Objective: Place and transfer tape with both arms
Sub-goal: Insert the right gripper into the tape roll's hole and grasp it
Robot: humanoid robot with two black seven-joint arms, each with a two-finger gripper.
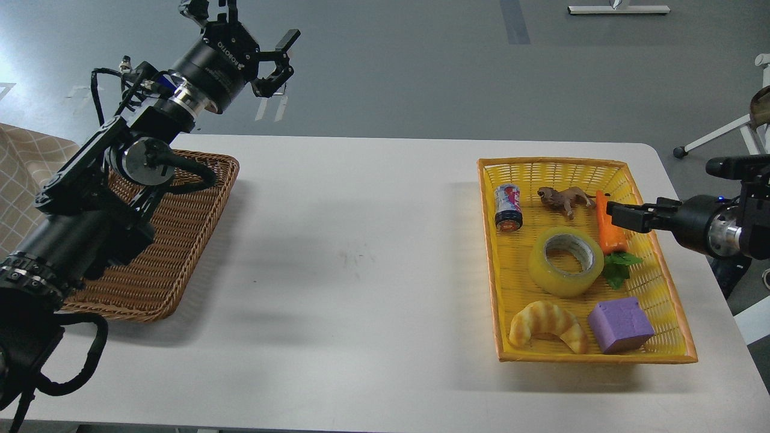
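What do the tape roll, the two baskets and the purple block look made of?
Tape: glossy translucent yellow plastic film on a grey-white core, likely cardboard. Yellow basket: thin woven strands, probably plastic. Brown basket: wicker-like weave, matte. Purple block: matte, slightly grainy, possibly foam.

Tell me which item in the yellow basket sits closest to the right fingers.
The orange carrot: the right gripper overlaps it in view; the tape, lion and can lie farther left.
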